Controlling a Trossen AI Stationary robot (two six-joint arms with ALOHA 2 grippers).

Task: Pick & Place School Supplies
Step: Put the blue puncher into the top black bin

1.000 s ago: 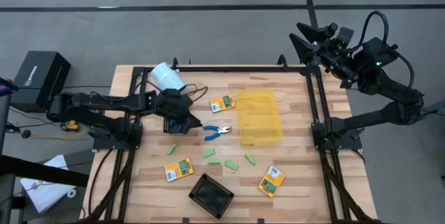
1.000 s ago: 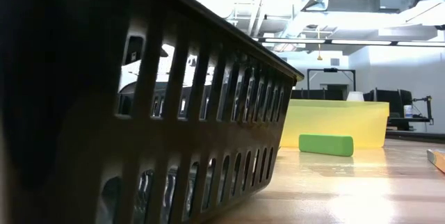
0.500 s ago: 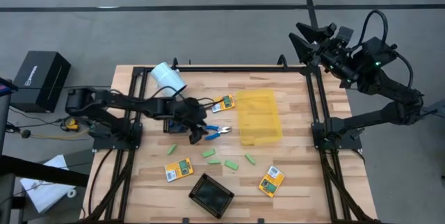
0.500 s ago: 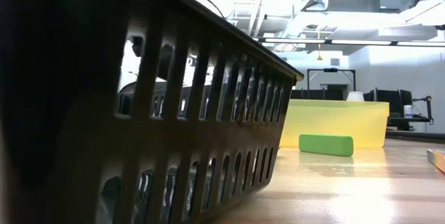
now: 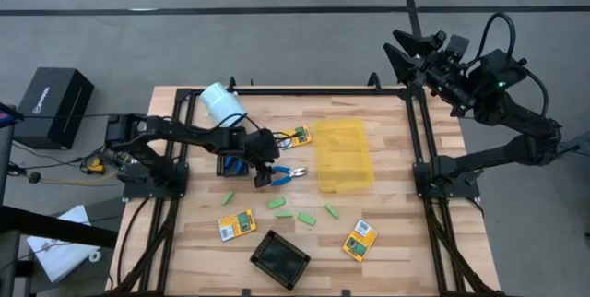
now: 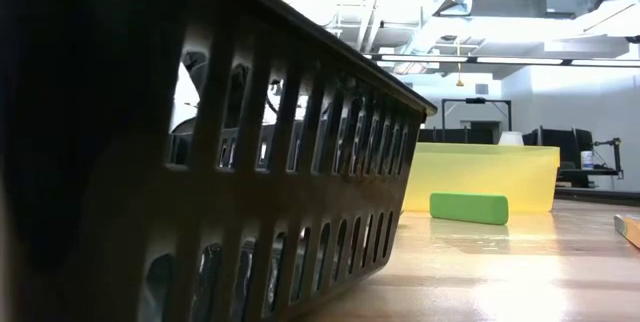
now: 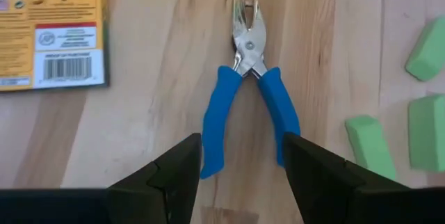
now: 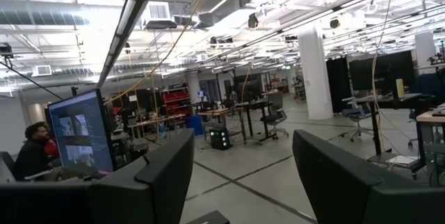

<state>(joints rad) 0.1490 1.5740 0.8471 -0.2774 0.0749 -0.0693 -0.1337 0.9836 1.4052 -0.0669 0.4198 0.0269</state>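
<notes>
A blue-handled scissor-like tool (image 7: 249, 99) lies flat on the wooden table (image 5: 387, 219), jaws pointing away from my left gripper (image 7: 242, 144). That gripper (image 5: 266, 177) is open and slants down at the tool (image 5: 293, 172), one finger on either side of the handles' free ends. Three yellow-orange packs (image 5: 295, 137) (image 5: 237, 225) (image 5: 359, 240) and several light-green pieces (image 5: 293, 212) lie flat on the wood. My right gripper (image 5: 412, 50) is open, raised beyond the table's far right corner; its wrist view (image 8: 243, 172) shows only the room.
A yellow translucent bin (image 5: 344, 156) stands just right of the tool. A black tray (image 5: 280, 258) sits at the near edge and fills the low view (image 6: 200, 162). A pale cylinder (image 5: 221, 101) lies at the far left. Dark rails (image 5: 419, 140) run along both sides.
My left gripper has moved toward the table's right edge and down toward the blue-handled tool, rolling about its own axis on the way. The tool and the other supplies have stayed where they were.
</notes>
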